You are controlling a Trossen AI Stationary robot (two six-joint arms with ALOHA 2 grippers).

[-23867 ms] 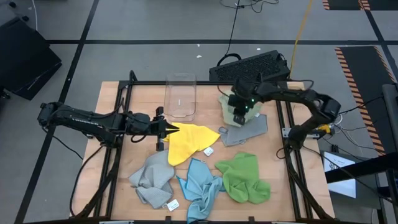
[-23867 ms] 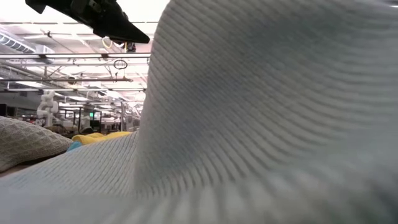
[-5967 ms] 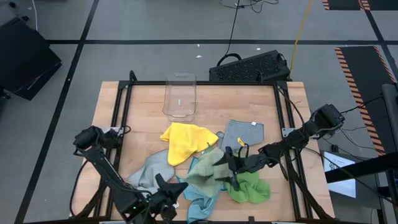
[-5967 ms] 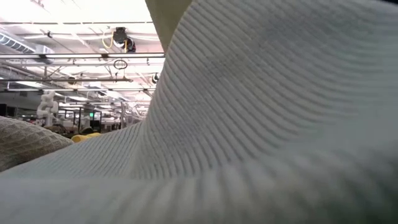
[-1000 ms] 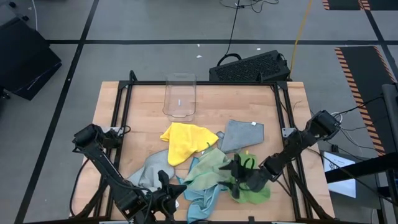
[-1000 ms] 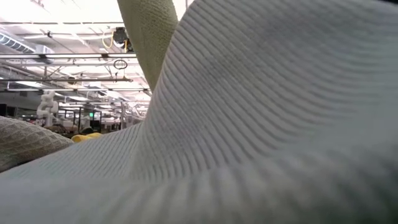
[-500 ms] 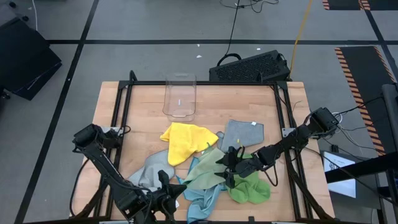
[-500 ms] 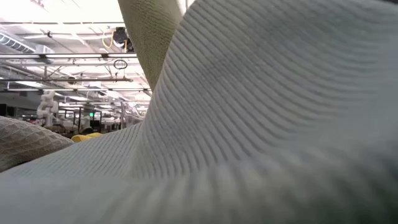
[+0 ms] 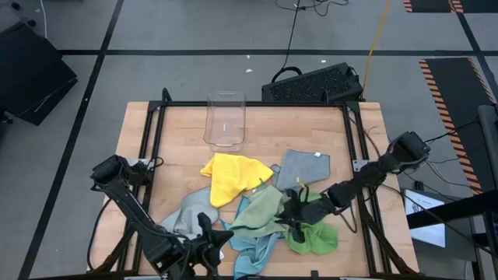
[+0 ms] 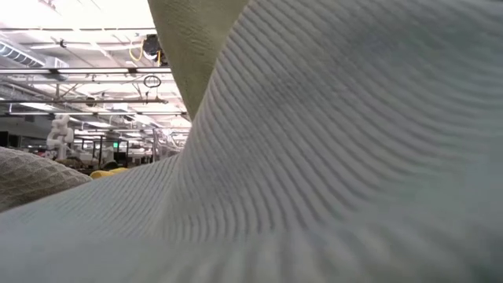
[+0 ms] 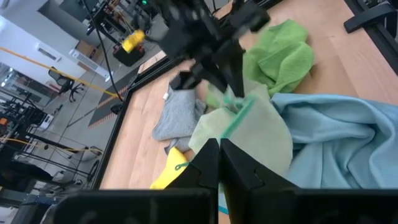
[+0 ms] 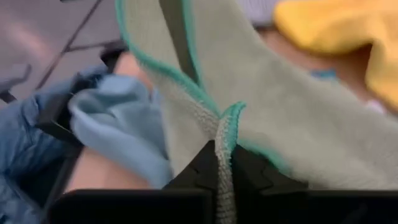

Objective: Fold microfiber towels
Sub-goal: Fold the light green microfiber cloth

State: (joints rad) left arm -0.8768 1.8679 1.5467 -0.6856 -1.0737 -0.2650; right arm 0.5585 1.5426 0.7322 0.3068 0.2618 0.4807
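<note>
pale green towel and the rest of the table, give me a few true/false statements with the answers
1. The right gripper is shut on the pale green towel's teal edge. True.
2. The yellow towel lies inside the clear bin. False: it lies on the table, nearer than the bin.
3. The left gripper is shut, holding nothing. True.
4. The bright green towel is neatly folded. False: it is crumpled.

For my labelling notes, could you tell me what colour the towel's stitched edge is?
Teal, on the pale green towel; it shows best in the right wrist view.
</note>
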